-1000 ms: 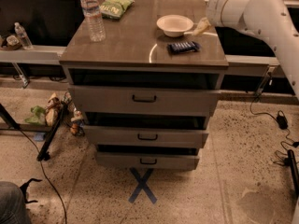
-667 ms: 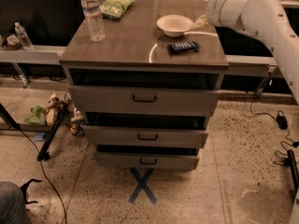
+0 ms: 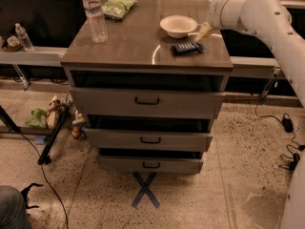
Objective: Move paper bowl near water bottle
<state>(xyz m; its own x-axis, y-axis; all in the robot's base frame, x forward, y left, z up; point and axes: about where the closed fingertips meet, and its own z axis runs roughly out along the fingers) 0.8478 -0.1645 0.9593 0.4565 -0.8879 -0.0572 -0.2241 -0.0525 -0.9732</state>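
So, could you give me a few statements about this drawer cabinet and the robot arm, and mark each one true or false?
1. The paper bowl sits right beside the water bottle. False: the bowl is on the right part of the cabinet top and the bottle is near its left edge, well apart.
2. The gripper is at the bowl's right side. True.
3. The water bottle lies on its side. False: it stands upright.
4. A dark blue packet lies on the top, nearer the camera than the bowl. True.
5. A green bag lies inside the bowl. False: it lies at the back of the top, just right of the bottle.
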